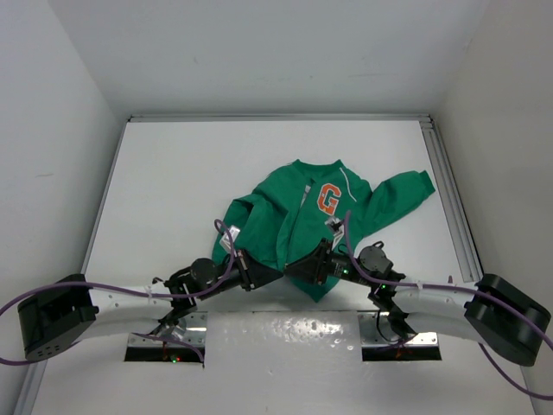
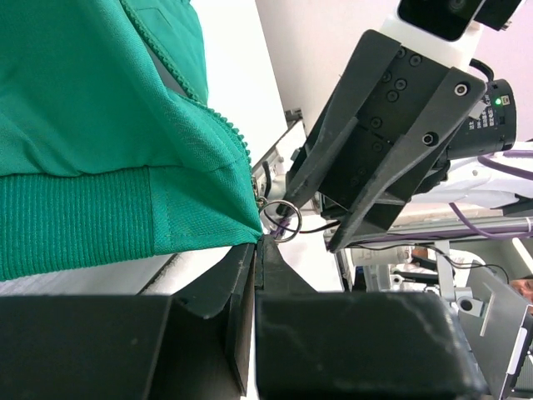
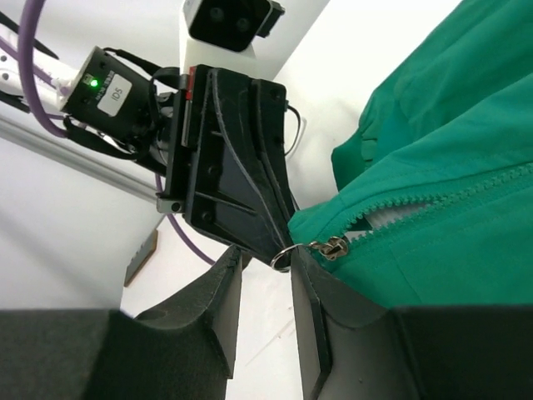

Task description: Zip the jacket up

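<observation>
The green jacket [image 1: 298, 226] lies on the white table, chest up, with the orange "G" [image 1: 328, 200] showing. My left gripper [image 1: 270, 275] is shut on the bottom corner of the jacket's hem [image 2: 208, 218], beside the zipper's lower end; its jaws [image 2: 259, 243] are pressed together. My right gripper [image 1: 295, 266] is open and faces it tip to tip. In the right wrist view the metal zipper slider [image 3: 331, 247] sits at the bottom of the open zipper, and its pull ring [image 3: 281, 257] hangs between my right gripper's [image 3: 265, 260] fingertips, against the right finger [image 3: 306, 287].
The table [image 1: 173, 190] is walled at the back and sides, with a metal rail [image 1: 454, 199] along the right edge. The jacket's right sleeve [image 1: 406, 192] reaches towards that rail. Purple cables [image 1: 121, 290] trail along both arms.
</observation>
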